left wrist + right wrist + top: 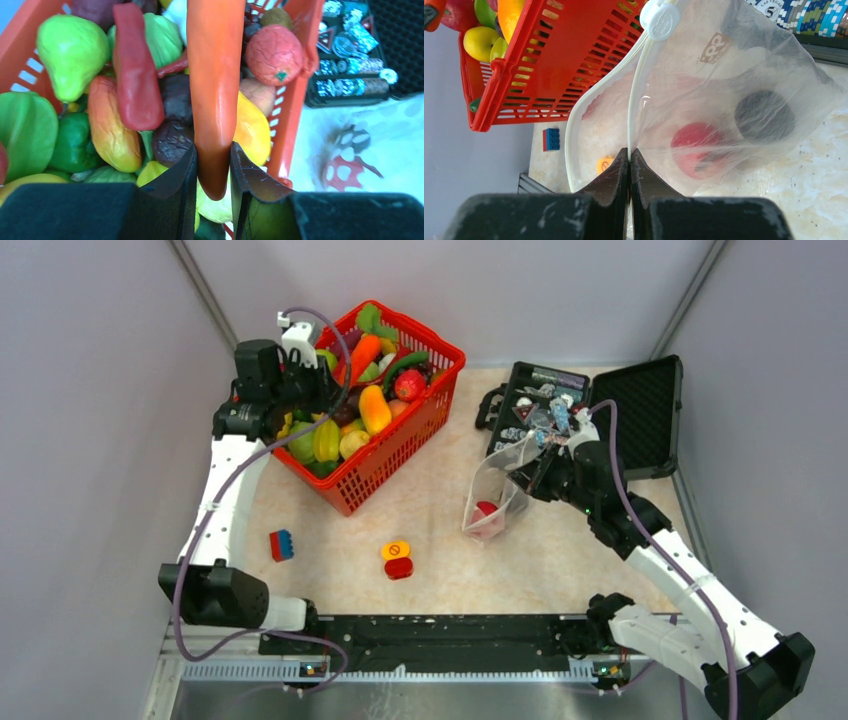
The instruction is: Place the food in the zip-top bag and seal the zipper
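The left end effector (214,162) is clamped on an orange carrot (215,75) at the red basket (392,455), in the upper left of the top view. The right end effector (629,156) is pinched together on the zipper (636,100) of the bag (734,55). The bag is held open right of centre on the surface (440,530), with a red fruit (696,145) inside.

— Is anything reading clearly?
— Yes: up and right of the right fingers (611,185), a poker chip (776,7) is showing "LAS VEGAS" and a 5.
— Is the zip-top bag (729,90) carrying print?
— A small brown logo (715,47) is sitting above the fingers, its letters blurring beyond reading.
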Motion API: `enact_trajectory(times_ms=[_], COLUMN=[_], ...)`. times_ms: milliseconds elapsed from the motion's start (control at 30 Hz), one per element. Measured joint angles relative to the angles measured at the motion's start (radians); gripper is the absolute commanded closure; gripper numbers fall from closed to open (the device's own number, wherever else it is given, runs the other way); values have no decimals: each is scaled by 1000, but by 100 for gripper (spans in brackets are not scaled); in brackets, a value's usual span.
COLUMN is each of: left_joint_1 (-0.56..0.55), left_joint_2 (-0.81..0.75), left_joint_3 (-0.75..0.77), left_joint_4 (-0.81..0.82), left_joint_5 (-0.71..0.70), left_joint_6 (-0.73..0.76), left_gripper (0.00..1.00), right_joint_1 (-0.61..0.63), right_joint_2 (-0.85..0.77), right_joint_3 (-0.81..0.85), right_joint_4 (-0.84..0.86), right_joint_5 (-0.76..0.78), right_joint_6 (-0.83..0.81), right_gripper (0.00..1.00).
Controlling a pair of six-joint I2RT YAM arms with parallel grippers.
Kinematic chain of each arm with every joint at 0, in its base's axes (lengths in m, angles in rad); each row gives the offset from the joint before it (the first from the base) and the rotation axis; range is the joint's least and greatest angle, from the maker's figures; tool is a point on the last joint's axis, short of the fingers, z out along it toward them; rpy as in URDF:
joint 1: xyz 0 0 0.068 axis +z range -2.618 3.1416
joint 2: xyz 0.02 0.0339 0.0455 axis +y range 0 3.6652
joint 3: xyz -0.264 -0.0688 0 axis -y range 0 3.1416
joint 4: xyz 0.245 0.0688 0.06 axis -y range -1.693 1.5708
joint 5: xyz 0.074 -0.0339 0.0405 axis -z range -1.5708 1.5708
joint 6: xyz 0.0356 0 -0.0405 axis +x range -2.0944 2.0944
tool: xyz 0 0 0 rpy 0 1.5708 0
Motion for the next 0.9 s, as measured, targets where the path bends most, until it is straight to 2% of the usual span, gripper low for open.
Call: enact_trajectory(times_ms=[267, 467, 800, 900], left_joint_1=[-2, -43, -257, -278], left_joint_2=[-75, -142, -230, -256], left_joint_3=[-5, -13, -73, -82], left_joint_4=[-76, -175, -334, -358], left_joint_5=[180, 278, 256, 256], left_joint_6=[24, 76, 136, 137], left_gripper=[100, 100, 100, 100], right_joint_1=[0, 0, 0, 0], right_joint_2=[0, 10, 32, 33], right_joint_3=[-9, -10, -10, -10], right_joint_4=[19, 27, 42, 42], right_joint_5=[-1, -4, -11, -11], right_joint_6=[4, 4, 4, 5], right_gripper=[100, 100, 100, 100])
